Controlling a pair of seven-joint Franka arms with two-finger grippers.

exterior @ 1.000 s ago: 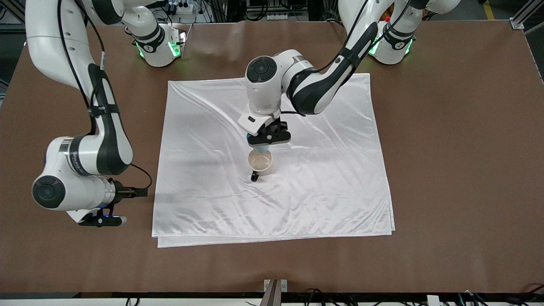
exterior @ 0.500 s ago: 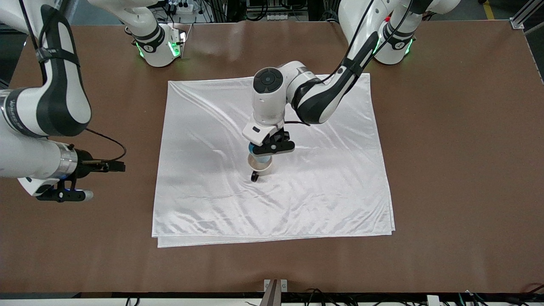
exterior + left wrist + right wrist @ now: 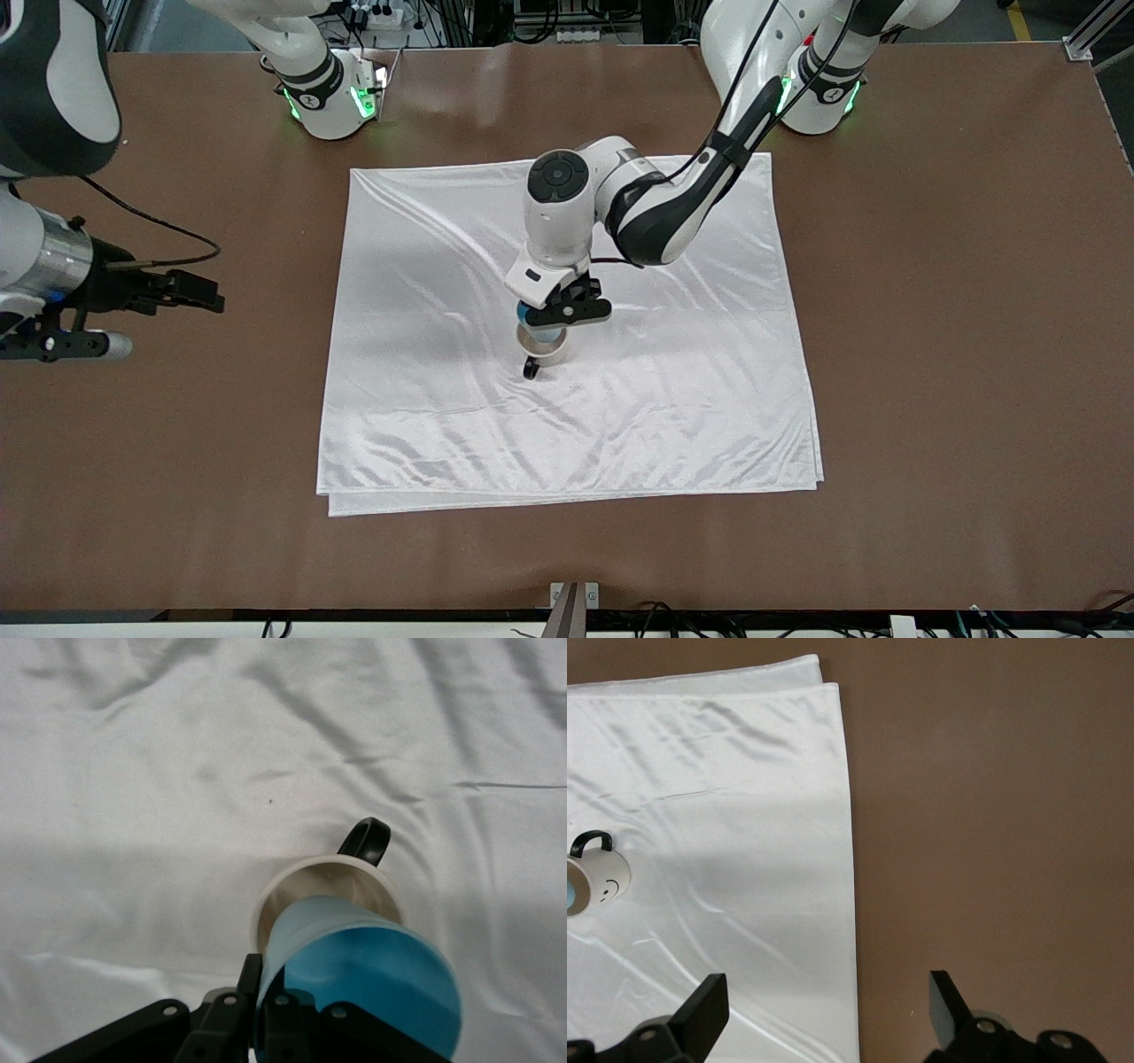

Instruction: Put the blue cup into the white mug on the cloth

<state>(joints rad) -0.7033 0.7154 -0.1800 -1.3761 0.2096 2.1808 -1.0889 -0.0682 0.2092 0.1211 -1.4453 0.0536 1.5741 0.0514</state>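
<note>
The white mug (image 3: 547, 354) stands upright near the middle of the cloth (image 3: 673, 399), its black handle (image 3: 530, 369) turned toward the front camera. My left gripper (image 3: 551, 317) hangs right over it, shut on the wall of the blue cup (image 3: 542, 335). In the left wrist view the blue cup (image 3: 372, 983) leans a little and its lower end sits inside the mug's (image 3: 312, 881) rim. One finger is inside the cup's wall, the other outside. My right gripper (image 3: 826, 997) is open and holds nothing. It is high over the cloth's edge (image 3: 842, 815) at the right arm's end.
Bare brown table (image 3: 957, 354) surrounds the cloth on all sides. The cloth's edge nearest the front camera is a folded double edge (image 3: 443, 501). Both arm bases (image 3: 332, 97) stand at the table's edge farthest from the front camera.
My left gripper has come down with the blue cup, from just above the mug into its mouth. My right arm has risen and drawn away toward its end of the table.
</note>
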